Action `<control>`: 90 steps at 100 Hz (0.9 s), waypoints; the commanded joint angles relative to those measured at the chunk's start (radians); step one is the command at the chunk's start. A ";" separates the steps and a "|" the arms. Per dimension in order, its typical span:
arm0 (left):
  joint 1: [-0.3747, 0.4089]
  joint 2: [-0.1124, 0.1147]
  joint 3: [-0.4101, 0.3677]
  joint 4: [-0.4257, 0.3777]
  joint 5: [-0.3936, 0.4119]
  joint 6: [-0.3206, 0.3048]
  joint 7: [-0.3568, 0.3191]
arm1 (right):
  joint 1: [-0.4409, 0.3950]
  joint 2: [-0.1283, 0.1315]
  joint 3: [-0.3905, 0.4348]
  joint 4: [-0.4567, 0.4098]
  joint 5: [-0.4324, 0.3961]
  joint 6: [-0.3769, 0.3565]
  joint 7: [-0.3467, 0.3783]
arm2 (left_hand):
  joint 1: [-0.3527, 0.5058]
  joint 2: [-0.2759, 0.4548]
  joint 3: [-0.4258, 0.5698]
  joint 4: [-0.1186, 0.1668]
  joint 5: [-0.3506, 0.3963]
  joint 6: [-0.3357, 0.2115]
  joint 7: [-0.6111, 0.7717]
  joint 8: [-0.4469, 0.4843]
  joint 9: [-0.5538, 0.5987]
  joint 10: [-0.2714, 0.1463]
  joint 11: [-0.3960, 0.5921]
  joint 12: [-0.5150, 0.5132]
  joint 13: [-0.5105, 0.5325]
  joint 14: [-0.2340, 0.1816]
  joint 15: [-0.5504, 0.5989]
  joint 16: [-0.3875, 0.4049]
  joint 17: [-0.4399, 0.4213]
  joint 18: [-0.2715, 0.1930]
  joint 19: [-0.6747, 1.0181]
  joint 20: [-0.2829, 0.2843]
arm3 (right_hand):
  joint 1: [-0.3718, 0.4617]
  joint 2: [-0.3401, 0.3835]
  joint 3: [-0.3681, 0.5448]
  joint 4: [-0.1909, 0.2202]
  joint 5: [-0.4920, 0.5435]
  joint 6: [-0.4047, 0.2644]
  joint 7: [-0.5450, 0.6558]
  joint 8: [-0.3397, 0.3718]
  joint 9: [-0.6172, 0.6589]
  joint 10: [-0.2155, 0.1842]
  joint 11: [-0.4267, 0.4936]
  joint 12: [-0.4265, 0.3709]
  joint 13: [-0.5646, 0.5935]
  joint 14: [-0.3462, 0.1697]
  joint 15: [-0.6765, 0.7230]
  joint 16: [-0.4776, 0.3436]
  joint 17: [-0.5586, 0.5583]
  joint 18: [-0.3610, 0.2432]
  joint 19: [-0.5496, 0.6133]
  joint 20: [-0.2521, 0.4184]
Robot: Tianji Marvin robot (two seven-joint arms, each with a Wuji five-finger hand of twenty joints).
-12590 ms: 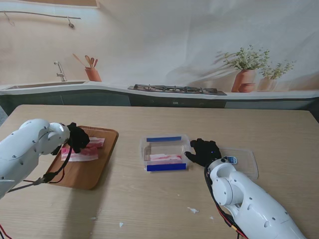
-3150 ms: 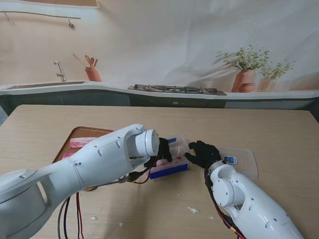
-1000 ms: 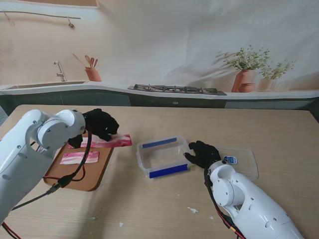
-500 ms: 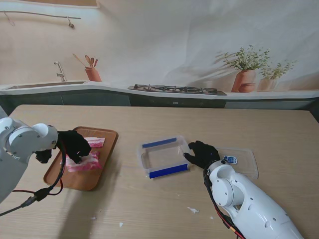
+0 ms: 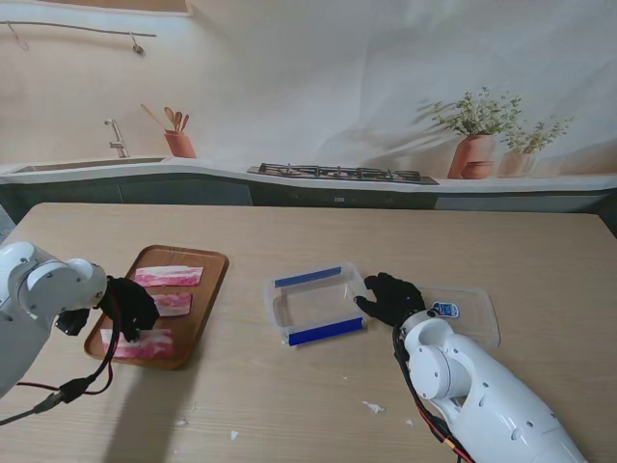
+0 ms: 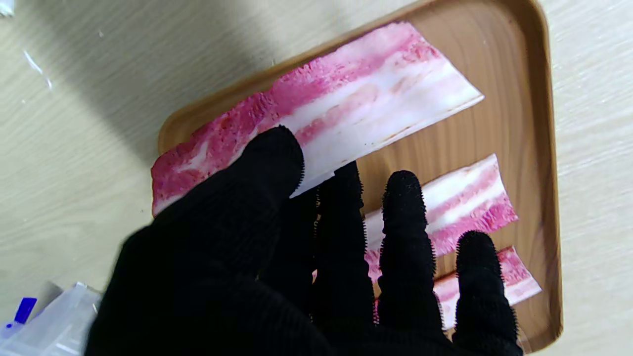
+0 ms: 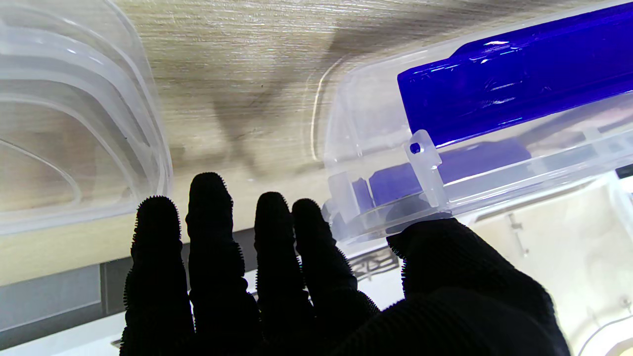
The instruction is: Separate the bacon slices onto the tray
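Left hand (image 5: 132, 307) has drawn back toward the near end of the tray (image 5: 214, 265) since half a second ago; then it was over the tray's middle. The third bacon slice (image 5: 136, 343) now sits at the near end, partly over the rim. In the left wrist view its fingers (image 6: 405, 217) are clamped on that slice (image 6: 346, 104), thumb on top and the nearest fingers beneath. Two other slices lie flat on the tray: the far slice (image 5: 168, 277) and the middle slice (image 5: 174, 303), apart from each other. A second ago two slices lay flat on the tray.

Hard to make out: whether the held slice touches the tray wood or hangs just over it. The hand covers part of the middle slice.

Container (image 5: 316, 303), clear with blue clips, stands mid-desk (image 5: 386, 241) in the same place as half a second ago; no bacon shows inside it.

Right hand (image 5: 392, 297) unchanged across the frames, resting at the container's right end. In the right wrist view, thumb under the container's corner (image 7: 381, 188), four fingers (image 7: 207, 217) spread alongside; whether it truly grips the wall is unclear. The clear lid (image 5: 477, 313) lies flat to the right, partly hidden by the right arm.
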 commanded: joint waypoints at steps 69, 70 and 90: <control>-0.007 -0.007 0.017 0.009 0.130 -0.064 0.033 | -0.018 -0.012 -0.005 -0.001 0.009 0.004 0.018 | -0.260 -0.076 0.106 0.026 -0.184 0.104 -0.439 -0.274 -0.449 0.031 0.056 -0.473 -0.191 0.018 -0.154 -0.081 -0.019 0.010 -0.121 0.005 | 0.027 0.007 0.006 0.045 -0.003 -0.091 0.005 -0.003 -0.008 0.011 -0.005 -0.001 0.020 0.029 0.012 0.009 0.003 0.027 0.034 0.012; -0.006 -0.007 0.016 0.008 0.131 -0.065 0.033 | -0.018 -0.012 -0.005 -0.001 0.009 0.004 0.018 | -0.261 -0.075 0.101 0.025 -0.193 0.107 -0.448 -0.280 -0.459 0.032 0.048 -0.483 -0.199 0.019 -0.165 -0.089 -0.019 0.008 -0.126 0.005 | 0.027 0.007 0.006 0.045 -0.004 -0.090 0.005 -0.004 -0.009 0.011 -0.005 -0.001 0.020 0.029 0.012 0.009 0.003 0.027 0.034 0.012; 0.022 -0.012 -0.033 -0.025 0.160 -0.082 0.060 | -0.020 -0.012 -0.001 -0.001 0.009 0.000 0.015 | -0.303 -0.039 -0.005 0.021 -0.373 0.063 -0.570 -0.355 -0.651 0.053 -0.114 -0.666 -0.355 0.018 -0.361 -0.234 -0.016 -0.009 -0.225 -0.011 | 0.027 0.008 0.004 0.045 -0.004 -0.090 0.005 -0.004 -0.008 0.011 -0.005 -0.001 0.018 0.029 0.011 0.009 0.001 0.027 0.034 0.010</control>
